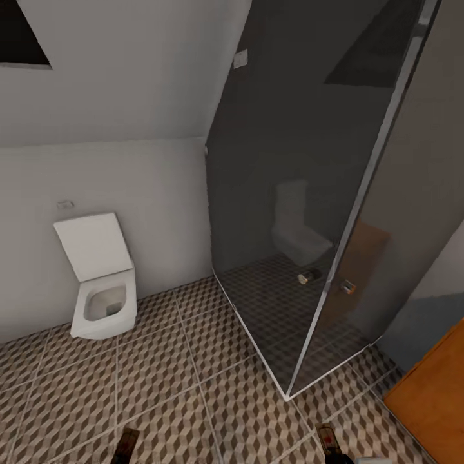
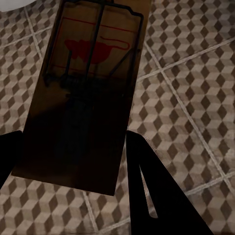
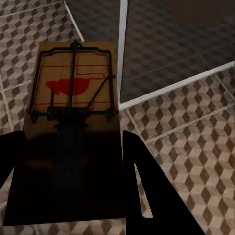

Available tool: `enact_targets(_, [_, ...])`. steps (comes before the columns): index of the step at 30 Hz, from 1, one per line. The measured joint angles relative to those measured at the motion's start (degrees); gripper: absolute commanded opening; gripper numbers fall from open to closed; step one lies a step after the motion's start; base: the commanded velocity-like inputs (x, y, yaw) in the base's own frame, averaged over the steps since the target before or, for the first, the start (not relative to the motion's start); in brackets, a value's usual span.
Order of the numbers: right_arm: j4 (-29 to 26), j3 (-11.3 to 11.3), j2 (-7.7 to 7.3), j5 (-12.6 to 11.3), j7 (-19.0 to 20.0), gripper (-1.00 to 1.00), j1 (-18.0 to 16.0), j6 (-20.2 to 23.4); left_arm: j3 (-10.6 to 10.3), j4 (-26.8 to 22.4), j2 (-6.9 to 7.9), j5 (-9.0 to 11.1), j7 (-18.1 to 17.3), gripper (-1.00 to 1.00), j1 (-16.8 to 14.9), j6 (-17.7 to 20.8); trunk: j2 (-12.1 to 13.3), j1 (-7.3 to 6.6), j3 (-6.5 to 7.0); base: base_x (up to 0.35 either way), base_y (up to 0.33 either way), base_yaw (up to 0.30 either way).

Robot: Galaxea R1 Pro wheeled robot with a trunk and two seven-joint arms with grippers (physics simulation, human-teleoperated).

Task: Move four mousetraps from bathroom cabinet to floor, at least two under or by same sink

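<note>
1. The bathroom floor [image 1: 161, 380] is seen in the head view as large square tiles printed with a brown, beige and white cube pattern, divided by pale grout lines.
2. A glass shower enclosure [image 1: 303, 193] with a pale metal frame is stood on that floor; through its dark panes a dim reflection of the toilet and a small round metal fitting can be made out, though little else is legible.
3. A white, square-edged toilet [image 1: 103, 290] with its lid raised is set against the pale wall, well apart from the enclosure.
4. An orange-brown wooden panel [image 1: 435, 399] is cut off at the frame's lower right corner; what it belongs to cannot be told.
5. The left tool [image 2: 73, 161] is clenched on the left mousetrap [image 2: 88, 88], a flat rectangular brown board with dark wire and a red mouse print, held above the tiles; its near end is lost in shadow and its far end is cut off.
6. The right tool [image 3: 71, 169] is clenched on the right mousetrap [image 3: 73, 107] of the same make, held above the floor just beside the enclosure's corner frame.
7. In the head view only the traps' tips are seen at the bottom edge, small and hard to make out.
</note>
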Motion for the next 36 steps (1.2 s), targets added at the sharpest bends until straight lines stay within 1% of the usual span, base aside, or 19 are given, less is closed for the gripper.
enact_targets(36, [0.0, 0.0, 0.00, 0.0, 0.0, -1.00, 0.0, 0.0, 0.0, 0.0, 0.00, 0.0, 0.0, -1.00, 0.0, 0.0, 0.0, 0.00, 0.00, 0.000, 0.000, 0.287])
